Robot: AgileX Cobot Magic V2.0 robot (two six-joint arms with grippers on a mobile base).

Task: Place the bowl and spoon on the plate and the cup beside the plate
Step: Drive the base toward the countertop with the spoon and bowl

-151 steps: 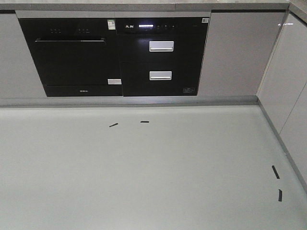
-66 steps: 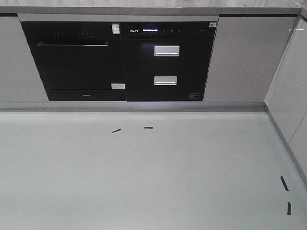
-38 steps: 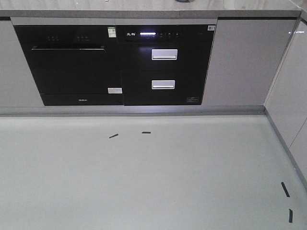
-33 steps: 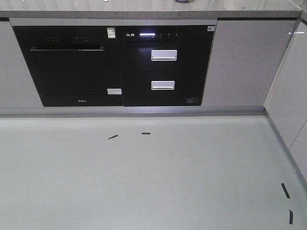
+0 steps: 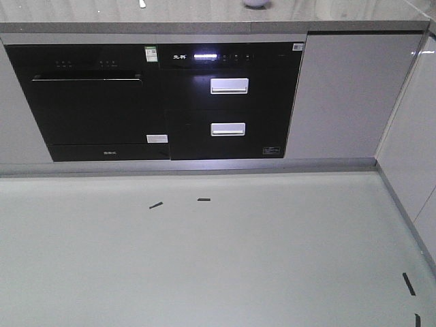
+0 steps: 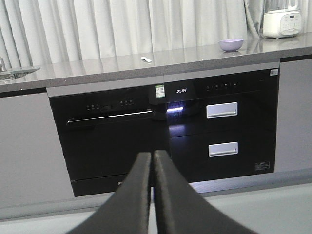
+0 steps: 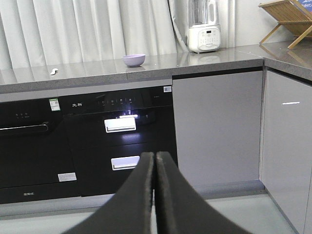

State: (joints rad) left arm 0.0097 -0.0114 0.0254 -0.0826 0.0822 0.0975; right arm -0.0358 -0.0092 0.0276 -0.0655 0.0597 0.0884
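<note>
Our left gripper [image 6: 152, 156] has its two black fingers pressed together with nothing between them. Our right gripper [image 7: 155, 155] is closed the same way, also empty. The arms behind them are out of sight.

The smooth round lavender-purple plastic bowl [image 6: 231, 45] stands on the grey stone counter [image 6: 97, 66], above and well beyond the left gripper, off to its right. From the right gripper the bowl [image 7: 133, 60] sits above and slightly left. In the front view the bowl [image 5: 257, 3] is cut off by the top border.

The small white plastic spoon [image 6: 146, 59] lies flat on the same counter, almost straight above the left gripper's tips and well apart from the bowl. For the right gripper the spoon [image 7: 53, 72] is far up to the left. It is too small for us to tell its head from its handle.

The black glass-fronted built-in appliance [image 5: 95, 102] carries a green-and-white sticker [image 5: 150, 54] whose print we cannot read. Beside it, the black drawer unit [image 5: 228, 102] with two silver handles shows white brand characters [image 5: 179, 56] next to a lit display, and we cannot read these either.

The white blender [image 7: 204, 29] beyond the bowl has its jug cut off by the top edge.
</note>
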